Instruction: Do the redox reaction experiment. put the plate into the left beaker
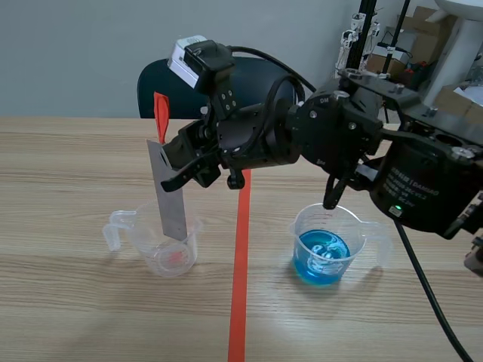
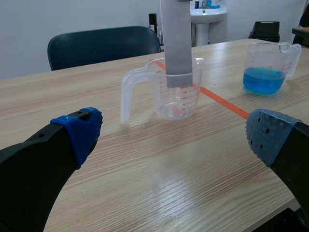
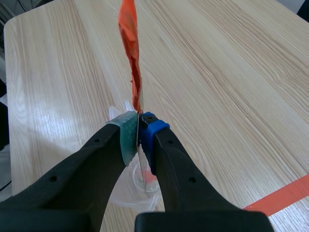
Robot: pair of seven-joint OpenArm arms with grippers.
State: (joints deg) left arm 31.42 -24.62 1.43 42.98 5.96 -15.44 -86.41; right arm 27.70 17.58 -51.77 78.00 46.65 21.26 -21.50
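Wooden table (image 1: 75, 317); plate (image 1: 170, 196) in right claw (image 3: 139, 131), partly inside left beaker (image 1: 149, 245)

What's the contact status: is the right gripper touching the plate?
Touching. The right wrist view shows the right gripper with both pads pressed against the plate, which is seen edge-on and clamped between them.

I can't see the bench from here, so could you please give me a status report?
Right gripper shut on grey plate, its lower end inside the left beaker. Left gripper open, apart. Nothing blocking the beaker.
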